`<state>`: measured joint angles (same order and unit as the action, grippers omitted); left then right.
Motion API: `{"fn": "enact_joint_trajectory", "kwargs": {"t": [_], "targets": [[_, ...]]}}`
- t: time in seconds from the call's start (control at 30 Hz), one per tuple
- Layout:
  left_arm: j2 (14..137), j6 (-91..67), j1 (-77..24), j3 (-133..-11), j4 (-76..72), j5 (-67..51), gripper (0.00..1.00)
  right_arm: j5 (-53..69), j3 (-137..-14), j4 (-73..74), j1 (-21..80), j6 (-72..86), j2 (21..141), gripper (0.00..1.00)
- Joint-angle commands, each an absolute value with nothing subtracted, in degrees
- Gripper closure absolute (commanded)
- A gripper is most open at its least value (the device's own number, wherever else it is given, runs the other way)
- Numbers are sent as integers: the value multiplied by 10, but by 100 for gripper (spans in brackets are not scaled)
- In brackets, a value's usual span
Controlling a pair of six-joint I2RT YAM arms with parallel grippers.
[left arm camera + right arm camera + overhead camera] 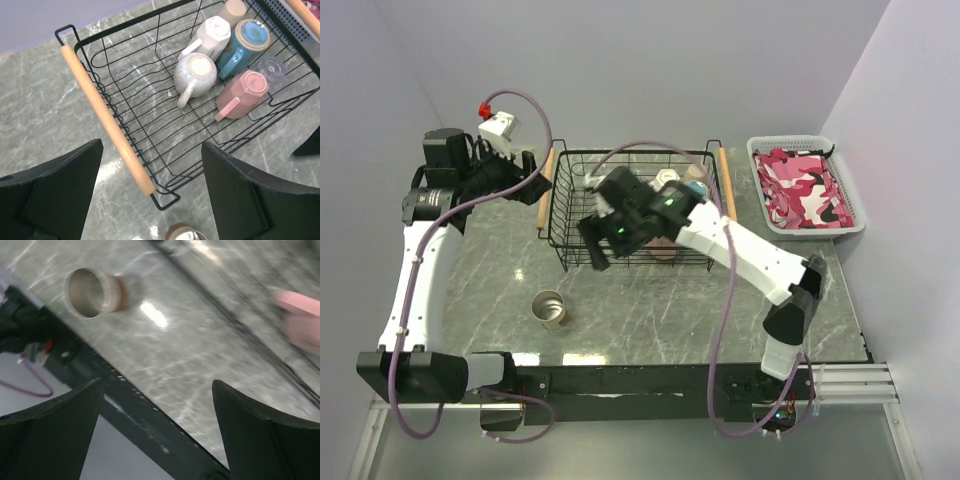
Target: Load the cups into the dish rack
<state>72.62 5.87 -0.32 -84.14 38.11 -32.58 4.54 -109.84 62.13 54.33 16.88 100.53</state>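
Note:
The black wire dish rack (pixel 630 205) stands at the table's middle back, with wooden handles on its sides. In the left wrist view the rack (pixel 145 100) holds two white mugs (pixel 196 74), a blue mug (pixel 247 42), a pink mug (pixel 242 92), a tan cup (pixel 232 10) and a clear glass (pixel 270 67). A steel cup (pixel 550 308) stands on the table in front of the rack's left corner; it also shows in the right wrist view (pixel 95 291). My left gripper (pixel 532 172) is open and empty above the left handle (pixel 105 117). My right gripper (pixel 592 245) is open and empty over the rack's front left.
A white plastic basket (pixel 815 230) with pink camouflage cloth sits at the back right. The table's dark front edge (pixel 130 405) runs by my arm bases. Purple cables loop over both arms.

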Motion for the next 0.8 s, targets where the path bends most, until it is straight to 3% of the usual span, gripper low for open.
{"fn": "enact_joint_trajectory", "kwargs": {"t": [0.0,0.13,0.3,0.77], "targets": [[684,25,11,-817,380,-331,14,93,-1110,556,610,198,1048,10],[658,23,21,-797,382,-318,14,114,-1079,502,646,222,1077,16],[625,30,35,-785,396,-317,14,108,-1078,461,664,236,1134,36],[551,41,41,-757,462,-329,14,34,-1082,396,664,246,1212,42]]}}
